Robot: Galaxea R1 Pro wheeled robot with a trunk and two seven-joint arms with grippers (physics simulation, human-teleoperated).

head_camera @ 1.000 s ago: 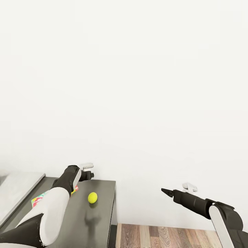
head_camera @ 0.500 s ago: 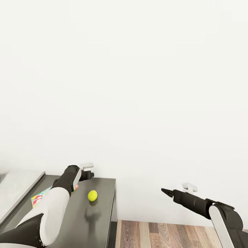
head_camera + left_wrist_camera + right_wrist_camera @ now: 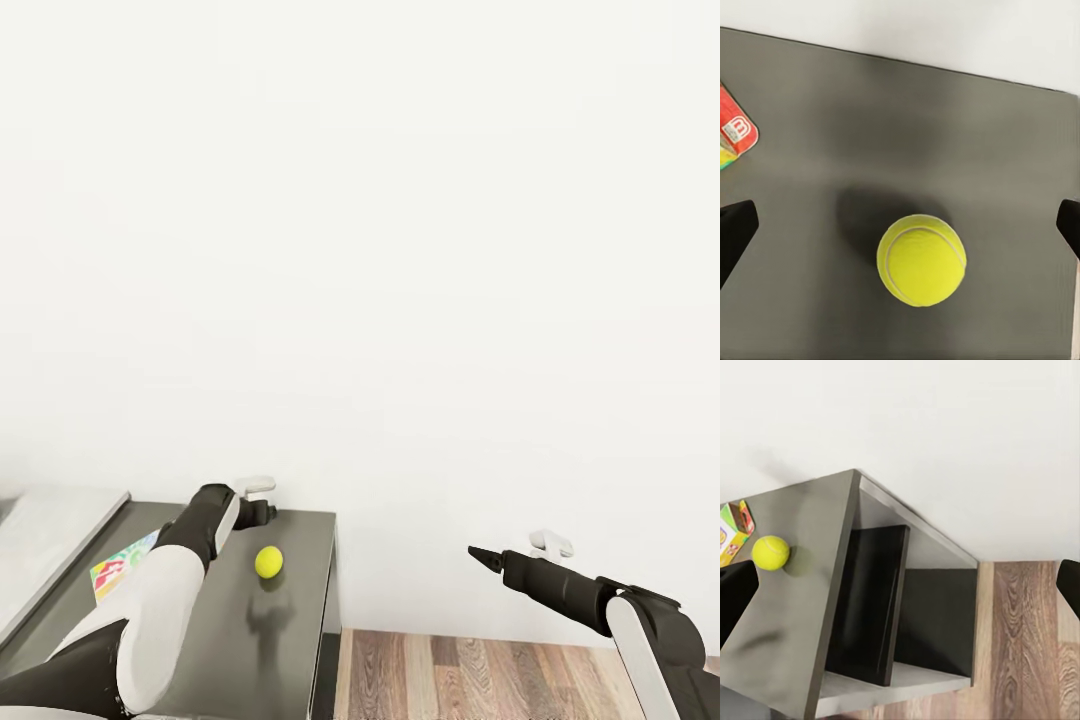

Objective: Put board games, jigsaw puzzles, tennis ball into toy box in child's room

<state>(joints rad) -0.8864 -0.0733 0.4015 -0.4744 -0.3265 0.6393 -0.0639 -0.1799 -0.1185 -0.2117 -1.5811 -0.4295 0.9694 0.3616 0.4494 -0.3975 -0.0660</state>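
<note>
The yellow tennis ball (image 3: 268, 562) lies on the dark grey table (image 3: 300, 600), near its far right end. My left gripper (image 3: 260, 512) hovers just above and behind the ball, open; in the left wrist view the ball (image 3: 921, 260) sits between the two wide-apart black fingertips (image 3: 735, 232). A colourful box (image 3: 122, 570) lies flat on the table to the left, partly hidden under my left forearm, its corner (image 3: 735, 135) showing beside the ball. My right gripper (image 3: 478, 554) is held out over the floor right of the table, open and holding nothing.
A pale grey slab (image 3: 50, 535) adjoins the table at the far left. A white wall rises right behind the table. The table's side has dark open shelves (image 3: 877, 607). Wooden floor (image 3: 480, 680) lies to the right.
The whole picture has shifted: table, ball and floor sit slightly higher in the view. The left gripper now stands a little closer above the ball. The right arm keeps its pose.
</note>
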